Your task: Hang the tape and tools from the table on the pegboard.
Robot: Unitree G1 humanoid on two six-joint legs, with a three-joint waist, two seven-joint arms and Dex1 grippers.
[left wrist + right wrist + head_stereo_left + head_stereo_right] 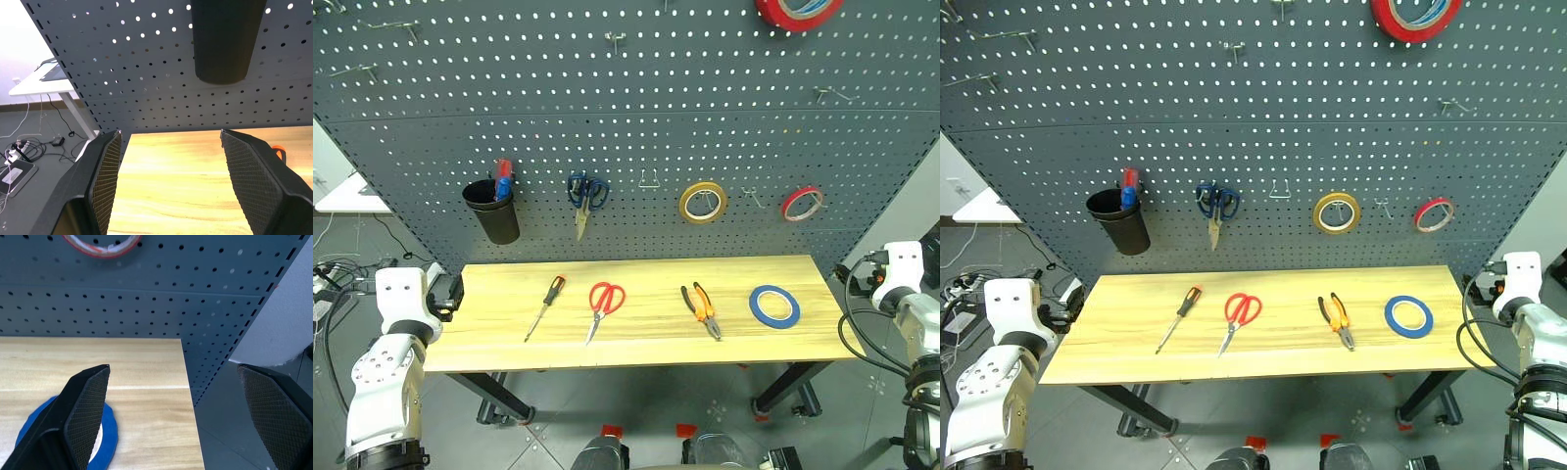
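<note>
Four items lie in a row on the table, none yet hung: screwdriver, red scissors, pliers, blue tape, listed from the robot's left to right and well apart from one another.

Pegboard behind the table: carries a black cup, blue scissors, a yellow roll and two red rolls. One bare wire hook sits between the blue scissors and the yellow roll; several more hooks higher up also look free.

Progress, as judged: nothing done; all four pieces remain.

Left gripper: off the table's left end, pointing at the board below the cup, jaws part open, empty.

Right gripper: off the right end, over the table corner, jaws wide, empty; blue tape lies just beyond one finger, untouched.
</note>
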